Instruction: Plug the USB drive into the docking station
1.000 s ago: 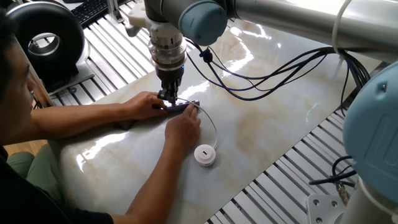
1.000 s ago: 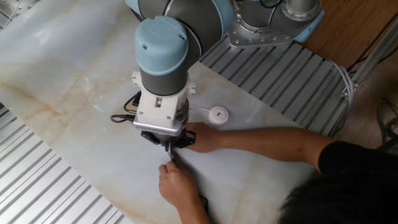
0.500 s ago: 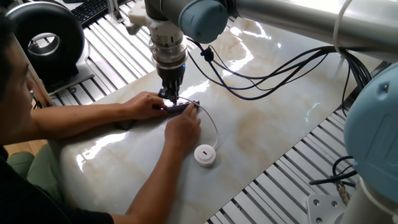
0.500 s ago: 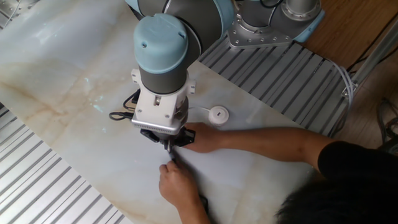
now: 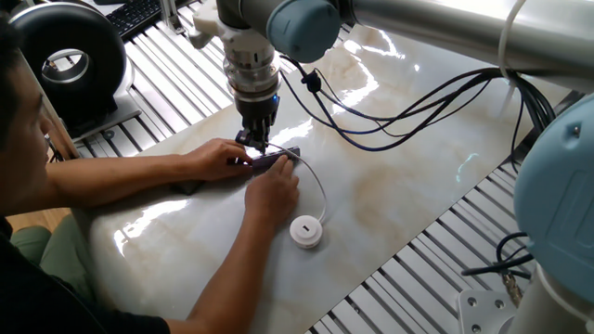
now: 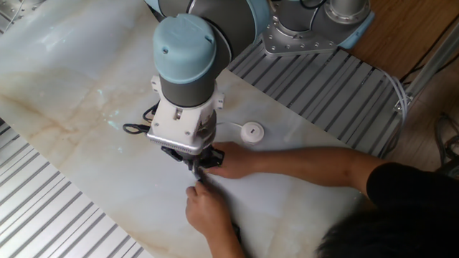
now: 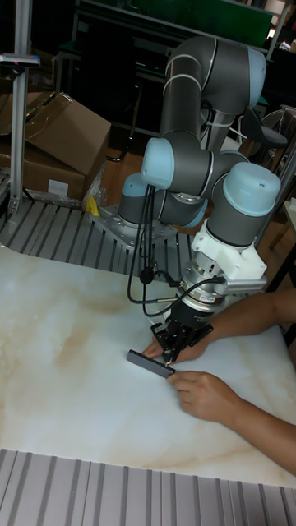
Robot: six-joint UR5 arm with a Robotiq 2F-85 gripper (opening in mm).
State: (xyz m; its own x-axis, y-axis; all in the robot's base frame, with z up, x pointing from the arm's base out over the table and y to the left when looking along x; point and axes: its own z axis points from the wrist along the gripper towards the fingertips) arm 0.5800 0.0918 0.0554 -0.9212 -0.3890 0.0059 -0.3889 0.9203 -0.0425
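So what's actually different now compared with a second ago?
Very little. The robot's wrist leaned slightly, while its gripper stayed low over the grey bar between the person's two hands. The white puck and its cable have not moved.

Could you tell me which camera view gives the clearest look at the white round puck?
One fixed view: the white round puck lies unobstructed on the marble table, its thin white cable curving toward the person's hands. The other fixed view shows it smaller, just behind the arm. The tall fixed view does not show the puck.
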